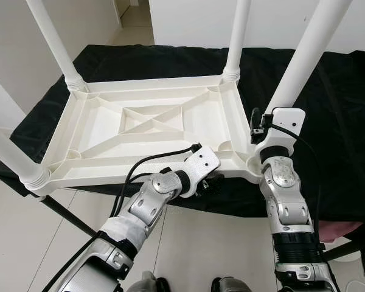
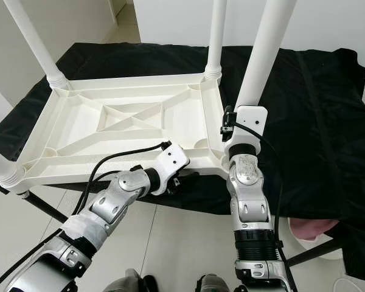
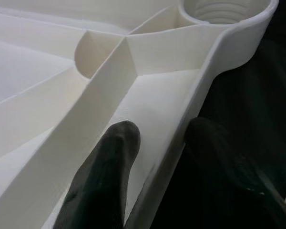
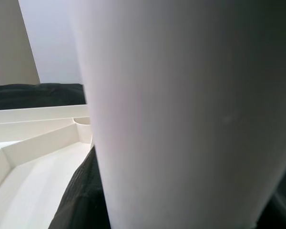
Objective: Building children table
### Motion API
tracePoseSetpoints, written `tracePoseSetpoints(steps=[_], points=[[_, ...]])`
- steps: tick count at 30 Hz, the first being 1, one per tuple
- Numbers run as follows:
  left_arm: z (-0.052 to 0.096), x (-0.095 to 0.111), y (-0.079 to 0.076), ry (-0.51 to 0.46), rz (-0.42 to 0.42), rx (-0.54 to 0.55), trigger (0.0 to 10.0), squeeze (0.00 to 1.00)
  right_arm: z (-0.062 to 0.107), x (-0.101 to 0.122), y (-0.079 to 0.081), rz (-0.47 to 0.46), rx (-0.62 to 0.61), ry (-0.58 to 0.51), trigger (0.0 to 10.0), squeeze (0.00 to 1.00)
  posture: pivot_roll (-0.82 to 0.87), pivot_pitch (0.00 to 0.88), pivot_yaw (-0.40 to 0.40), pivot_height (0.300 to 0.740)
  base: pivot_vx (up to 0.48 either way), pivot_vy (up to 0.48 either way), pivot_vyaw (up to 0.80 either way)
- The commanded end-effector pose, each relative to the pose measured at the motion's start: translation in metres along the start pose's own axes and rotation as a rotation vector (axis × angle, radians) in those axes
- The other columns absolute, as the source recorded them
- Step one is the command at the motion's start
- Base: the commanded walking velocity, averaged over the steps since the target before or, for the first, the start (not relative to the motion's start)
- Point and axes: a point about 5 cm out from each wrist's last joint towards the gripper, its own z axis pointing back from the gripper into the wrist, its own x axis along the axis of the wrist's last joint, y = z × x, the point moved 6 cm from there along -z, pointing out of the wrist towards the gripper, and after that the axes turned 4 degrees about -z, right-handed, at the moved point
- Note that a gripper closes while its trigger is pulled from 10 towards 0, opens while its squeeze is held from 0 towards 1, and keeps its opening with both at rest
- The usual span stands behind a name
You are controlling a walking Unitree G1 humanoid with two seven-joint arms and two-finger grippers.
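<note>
A white plastic children's table top (image 1: 152, 121) lies upside down on a black cloth. White legs stand in its far left (image 1: 52, 39), far right (image 1: 237, 36) and near left (image 1: 9, 155) corners. My left gripper (image 3: 157, 152) is shut on the near rim, one finger (image 3: 109, 167) inside and the other outside. Just beyond it the near right corner socket (image 3: 224, 9) stands empty, its threads showing. My right gripper (image 1: 278, 103) is shut on a fourth leg (image 1: 304, 55), held tilted above that corner; its lower end is hidden behind my wrist.
The black cloth (image 1: 328, 121) covers a folding work table whose dark metal leg (image 1: 67, 213) slants down at the near left. White walls stand close behind and at the left. A pink object (image 1: 340, 230) lies under the cloth's right edge, above pale floor tiles.
</note>
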Motion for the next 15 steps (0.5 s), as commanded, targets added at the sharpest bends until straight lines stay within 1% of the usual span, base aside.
tracePoseSetpoints(steps=[1,2,3,6,7,8,9,13,15], points=[[0.004,-0.006,0.003,0.010,0.010,0.015,0.0,0.00,0.001,0.003,0.002,0.007,0.003,-0.008,10.0,0.00,-0.14,0.095,0.115,0.740,0.000,0.000,0.00],[0.008,-0.008,0.003,0.011,-0.001,0.001,0.0,0.00,0.001,0.003,0.002,0.008,0.004,-0.008,10.0,0.00,-0.14,0.095,0.115,0.740,0.000,0.000,0.00],[0.015,-0.014,0.003,0.019,-0.020,-0.015,0.0,0.00,0.001,0.003,0.003,0.007,0.006,-0.007,10.0,0.00,-0.14,0.095,0.115,0.740,0.000,0.000,0.00],[0.019,-0.016,0.004,0.023,-0.029,-0.021,0.0,0.00,0.000,0.002,0.003,0.007,0.007,-0.007,10.0,0.00,-0.14,0.095,0.115,0.740,0.000,0.000,0.00],[0.025,-0.020,0.004,0.028,-0.041,-0.034,0.0,0.00,0.000,0.002,0.003,0.006,0.008,-0.005,10.0,0.00,-0.14,0.095,0.115,0.740,0.000,0.000,0.00],[0.025,-0.020,0.004,0.028,-0.041,-0.034,0.0,0.00,0.000,0.002,0.003,0.006,0.008,-0.005,10.0,0.00,-0.14,0.095,0.115,0.740,0.000,0.000,0.00],[0.030,-0.022,0.003,0.031,-0.052,-0.049,0.0,0.00,0.000,0.002,0.004,0.006,0.010,-0.004,10.0,0.00,-0.14,0.095,0.115,0.740,0.000,0.000,0.00],[0.033,-0.024,0.003,0.033,-0.058,-0.059,0.0,0.00,0.000,0.002,0.004,0.006,0.011,-0.003,10.0,0.00,-0.14,0.095,0.115,0.740,0.000,0.000,0.00],[0.046,-0.037,0.005,0.055,-0.105,-0.091,0.0,0.00,-0.001,0.001,0.007,0.005,0.018,0.000,10.0,0.00,-0.14,0.095,0.115,0.740,0.000,0.000,0.00]])
